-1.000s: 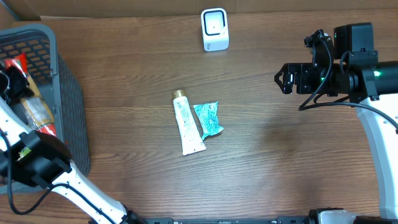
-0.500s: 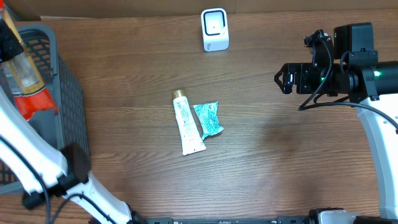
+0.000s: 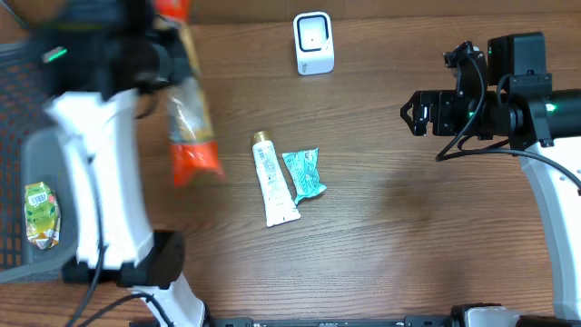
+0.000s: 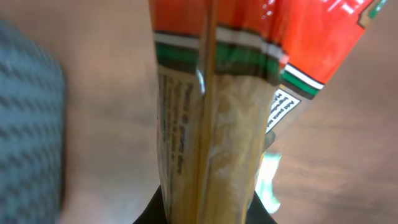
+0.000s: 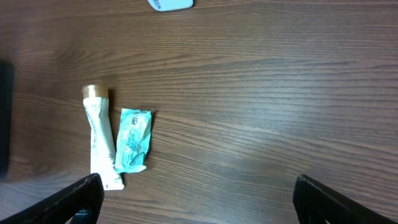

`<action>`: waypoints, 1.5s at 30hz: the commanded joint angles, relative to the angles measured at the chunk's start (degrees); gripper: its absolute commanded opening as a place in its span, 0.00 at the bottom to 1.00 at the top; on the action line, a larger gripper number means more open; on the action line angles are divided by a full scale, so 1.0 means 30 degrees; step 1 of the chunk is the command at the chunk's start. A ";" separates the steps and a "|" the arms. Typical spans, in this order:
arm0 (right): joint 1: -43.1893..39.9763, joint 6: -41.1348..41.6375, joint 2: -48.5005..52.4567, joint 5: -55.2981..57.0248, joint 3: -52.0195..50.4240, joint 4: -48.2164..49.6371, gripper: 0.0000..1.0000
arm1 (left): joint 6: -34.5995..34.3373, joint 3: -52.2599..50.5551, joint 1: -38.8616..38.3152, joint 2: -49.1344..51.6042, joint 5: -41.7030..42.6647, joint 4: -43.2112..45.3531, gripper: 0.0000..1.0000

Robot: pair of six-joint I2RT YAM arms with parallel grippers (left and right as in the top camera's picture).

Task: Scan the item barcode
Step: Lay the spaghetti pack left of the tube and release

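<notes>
My left gripper (image 3: 156, 47) is shut on a long clear packet (image 3: 192, 127) with pale sticks inside and an orange-red end, held blurred in the air over the left of the table. In the left wrist view the packet (image 4: 211, 124) fills the frame, clamped between the dark jaws at the bottom edge of my left gripper (image 4: 208, 214). The white scanner (image 3: 313, 43) stands at the back centre. My right gripper (image 3: 410, 115) hangs open at the right, with nothing between its fingers (image 5: 81, 196).
A white tube (image 3: 275, 179) and a teal sachet (image 3: 303, 173) lie side by side mid-table, also in the right wrist view as tube (image 5: 99, 140) and sachet (image 5: 132, 140). The grey mesh basket (image 3: 23, 64) at the left holds a green packet (image 3: 40, 214).
The left arm has lifted the long packet out of the basket and swung it right, over the table toward the tube. The right arm has not moved.
</notes>
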 commanded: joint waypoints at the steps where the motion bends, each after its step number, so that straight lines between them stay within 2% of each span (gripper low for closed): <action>1: 0.0073 -0.0022 0.0022 0.0029 0.0415 0.0138 0.98 | -0.3898 -0.4138 -0.1785 -0.0262 -0.2776 0.0750 0.04; 3: 0.0073 -0.0022 0.0022 0.0029 0.0415 0.0138 0.98 | -0.4226 -0.6761 -0.2499 -0.0262 -0.2798 0.2055 0.04; 7: 0.0073 -0.0022 0.0022 0.0029 0.0415 0.0124 0.98 | -0.4116 -1.3318 -0.3541 -0.0262 -0.2798 0.6943 0.04; 12: 0.0073 -0.0022 0.0022 0.0029 0.0408 0.0102 0.98 | -0.4124 -1.8425 -0.3366 -0.0262 -0.2841 1.1009 0.04; 16: 0.0073 -0.0022 0.0022 0.0029 0.0270 0.0197 0.98 | -0.4124 -2.1347 -0.3213 -0.0262 -0.3198 1.3537 0.04; 20: 0.0073 -0.0022 0.0058 0.0029 0.0160 0.0182 0.98 | -0.4058 -2.2819 -0.3381 -0.0262 -0.2900 1.5795 0.04; 22: 0.0073 -0.0029 0.0066 0.0036 0.0160 0.0189 0.99 | -0.2484 -2.3044 -0.3679 -0.0262 -0.1304 1.6881 0.04; 25: 0.0073 -0.0029 0.0066 0.0036 0.0160 0.0189 0.99 | -0.1399 -2.3052 -0.4401 -0.0262 0.0612 1.7937 0.04; 32: 0.0073 -0.0022 0.0066 0.0029 0.0160 0.0160 1.00 | -0.1486 -2.3052 -0.5391 -0.0262 0.0641 1.8382 0.06; 34: 0.0073 -0.0022 0.0066 0.0029 0.0160 0.0168 1.00 | -0.1639 -2.2913 -0.5136 -0.0284 0.0488 1.8323 0.39; 35: 0.0073 -0.0022 0.0066 0.0029 0.0160 0.0168 1.00 | -0.1632 -2.2433 -0.4860 -0.0306 0.0481 1.7843 0.61; 37: 0.0073 -0.0022 0.0066 0.0036 0.0160 0.0146 1.00 | -0.1603 -2.1216 -0.4481 -0.0321 0.0379 1.6619 0.68; 41: 0.0073 -0.0022 0.0066 0.0029 0.0160 0.0146 1.00 | -0.0634 -1.6429 -0.3432 -0.0321 0.0175 1.2845 0.70; 45: 0.0073 -0.0022 0.0066 0.0036 0.0160 0.0102 1.00 | 0.0146 -0.7919 -0.2113 -0.0321 -0.0393 0.7468 0.70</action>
